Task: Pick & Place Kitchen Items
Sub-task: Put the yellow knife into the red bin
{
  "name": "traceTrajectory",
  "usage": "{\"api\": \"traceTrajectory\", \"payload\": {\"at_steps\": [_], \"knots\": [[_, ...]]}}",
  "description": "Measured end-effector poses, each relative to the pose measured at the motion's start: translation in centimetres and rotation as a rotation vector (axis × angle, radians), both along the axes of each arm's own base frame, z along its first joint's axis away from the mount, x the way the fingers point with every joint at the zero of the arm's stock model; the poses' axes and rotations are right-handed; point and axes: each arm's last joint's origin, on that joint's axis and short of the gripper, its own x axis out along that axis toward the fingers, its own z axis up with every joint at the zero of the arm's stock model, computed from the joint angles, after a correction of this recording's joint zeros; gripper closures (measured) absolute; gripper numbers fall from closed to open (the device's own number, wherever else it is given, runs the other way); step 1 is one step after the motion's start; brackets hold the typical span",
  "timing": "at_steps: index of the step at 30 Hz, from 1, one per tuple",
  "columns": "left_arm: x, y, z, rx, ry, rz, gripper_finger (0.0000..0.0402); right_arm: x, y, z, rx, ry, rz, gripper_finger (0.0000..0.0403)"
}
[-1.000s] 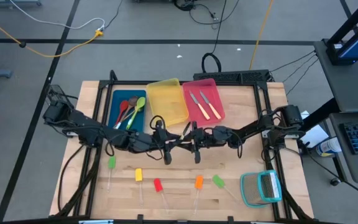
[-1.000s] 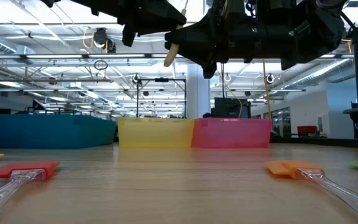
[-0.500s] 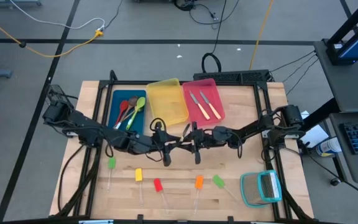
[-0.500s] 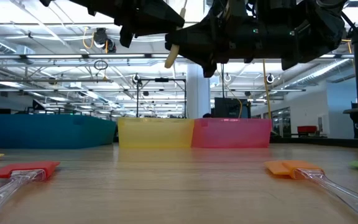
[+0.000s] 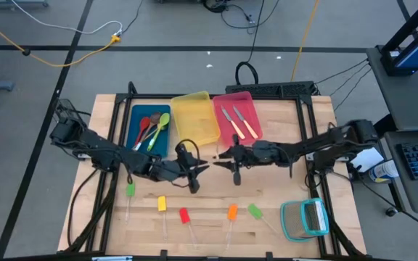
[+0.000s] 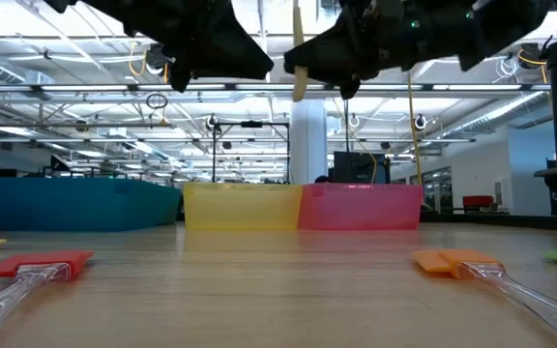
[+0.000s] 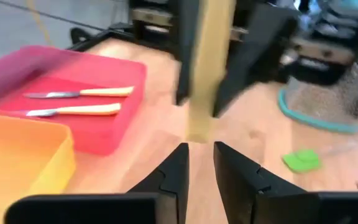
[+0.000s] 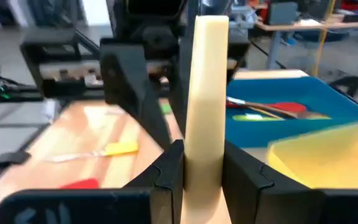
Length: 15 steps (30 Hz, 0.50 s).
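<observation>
A knife (image 8: 204,93) with a pale handle is hanging above the worktop (image 5: 289,192), clamped in the right end effector (image 5: 232,156). The left end effector (image 5: 194,171), slightly open and empty, is facing it. Probably the carrying step; next is the pink bin (image 5: 227,134).

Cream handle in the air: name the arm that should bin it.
Right. The right tool is shut on the cream handle; the left tool is open and clear of it. The pink bin holding knives lies on that side.
</observation>
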Motion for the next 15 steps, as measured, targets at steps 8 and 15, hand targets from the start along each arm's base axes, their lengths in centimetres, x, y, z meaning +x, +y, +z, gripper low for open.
{"api": "traceTrajectory", "payload": {"at_steps": [8,15], "knots": [[-0.1,-0.1,-0.1,-0.038,-0.003,0.018,0.0326,-3.0,-2.5,0.5,-0.096,0.226,-0.505,0.033],[0.0,-0.1,0.0,-0.036,-0.012,0.019,0.0325,-3.8,-6.3,0.0,0.02,0.272,-0.691,0.033]]}}
